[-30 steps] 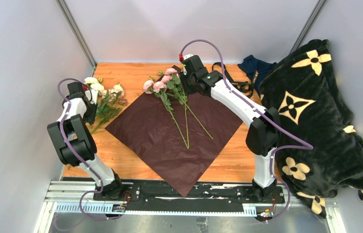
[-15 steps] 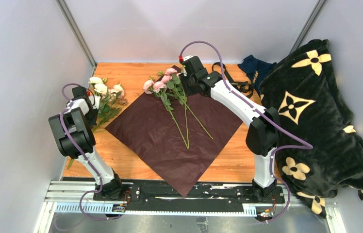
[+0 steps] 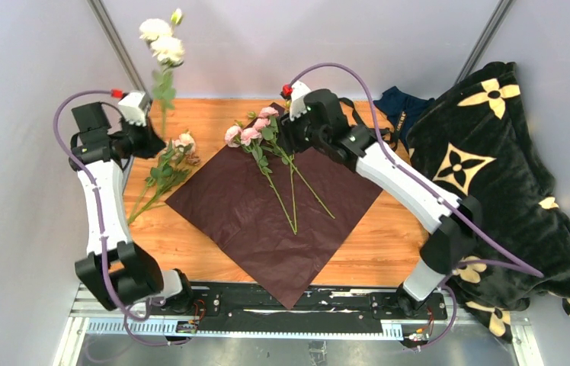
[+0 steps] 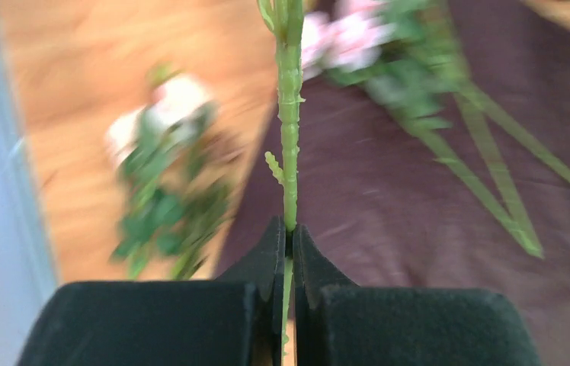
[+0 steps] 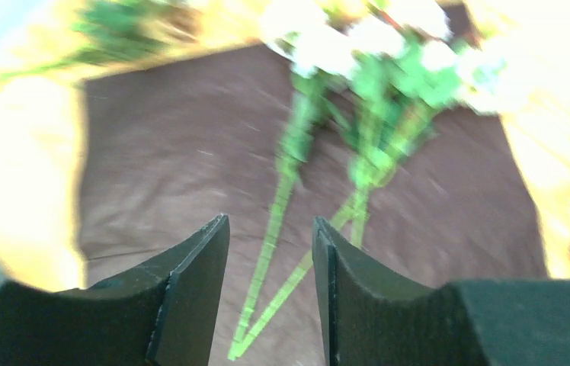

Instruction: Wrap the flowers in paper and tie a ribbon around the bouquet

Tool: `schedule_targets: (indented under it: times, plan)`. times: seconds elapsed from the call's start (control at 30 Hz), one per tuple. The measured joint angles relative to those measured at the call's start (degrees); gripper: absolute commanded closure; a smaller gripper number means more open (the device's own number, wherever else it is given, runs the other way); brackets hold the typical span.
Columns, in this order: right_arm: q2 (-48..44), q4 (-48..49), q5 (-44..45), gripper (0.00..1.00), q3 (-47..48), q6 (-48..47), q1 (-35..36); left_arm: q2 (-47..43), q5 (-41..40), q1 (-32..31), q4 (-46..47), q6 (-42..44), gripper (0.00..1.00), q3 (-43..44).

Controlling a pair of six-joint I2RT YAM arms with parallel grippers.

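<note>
The dark red paper [image 3: 267, 221] lies as a diamond on the wooden table. Pink flowers [image 3: 254, 131] rest on its far corner, their long stems [image 3: 291, 191] crossing toward the middle. My left gripper [image 3: 150, 134] is shut on the thin green stem [image 4: 289, 114] of a cream flower [image 3: 161, 40], held upright high above the table's left side. More flowers [image 3: 169, 158] lie on the wood below it. My right gripper [image 5: 270, 229] hangs open and holds nothing above the pink flowers [image 5: 373, 46] and the paper [image 5: 152, 152]. The black ribbon [image 3: 379, 131] shows partly behind the right arm.
A black blanket with cream flower motifs [image 3: 495, 175] is heaped along the right side. A dark navy cloth [image 3: 402, 107] lies at the back right. Grey walls close in the table on the left and at the back.
My left gripper shut on a cream flower's stem in the left pile and swung it up high. The right arm stretched out and its gripper drew slightly back from the pink flowers.
</note>
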Motion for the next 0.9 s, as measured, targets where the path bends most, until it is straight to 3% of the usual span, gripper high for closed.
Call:
schedule_targets:
  times: [0.13,0.23,0.37,0.47,0.57,0.6,0.63,0.7,0.73,0.83,0.9]
  plan:
    - [-9.99,18.88,-15.61,0.46,-10.6,3.32,3.06,-5.68,14.14,-11.52,-2.8,-2.01,1.0,4.04]
    - [-12.33,33.68,-23.12,0.4,-14.8,8.35,4.61,-7.39,20.13,-20.33,-4.68,-3.37,1.0,5.42]
    - [-11.52,45.94,-27.02,0.39,-16.13,13.92,5.81,-8.15,24.15,-28.98,-6.23,-5.05,1.0,7.54]
    - [-10.84,51.21,-25.94,0.45,-16.72,17.44,6.4,-8.79,24.92,-32.89,-6.69,-5.88,1.0,8.31]
    - [-10.73,53.7,-23.52,0.98,-17.81,20.44,6.56,-9.51,24.98,-34.84,-7.17,-5.9,1.0,8.15]
    - [-10.51,53.99,-22.45,1.0,-17.81,20.83,6.58,-9.64,25.07,-34.99,-7.32,-5.9,1.0,8.09]
    - [-10.45,54.03,-22.27,1.0,-17.81,22.27,6.6,-9.75,24.48,-35.15,-7.28,-5.79,0.89,8.0]
    - [-10.34,53.57,-20.44,1.0,-17.75,23.26,7.08,-9.77,24.15,-35.1,-7.06,-5.86,0.21,7.45]
    - [-10.34,52.43,-19.63,1.0,-17.55,23.34,7.26,-9.79,23.58,-35.19,-7.1,-5.86,0.03,7.23]
    - [-8.68,43.21,-16.0,1.0,-13.4,21.92,6.45,-10.21,17.14,-35.3,-8.48,-5.7,0.0,7.23]
    - [-4.55,30.93,-12.5,1.0,-4.46,18.86,5.16,-10.64,7.13,-35.32,-9.31,-4.81,0.0,7.23]
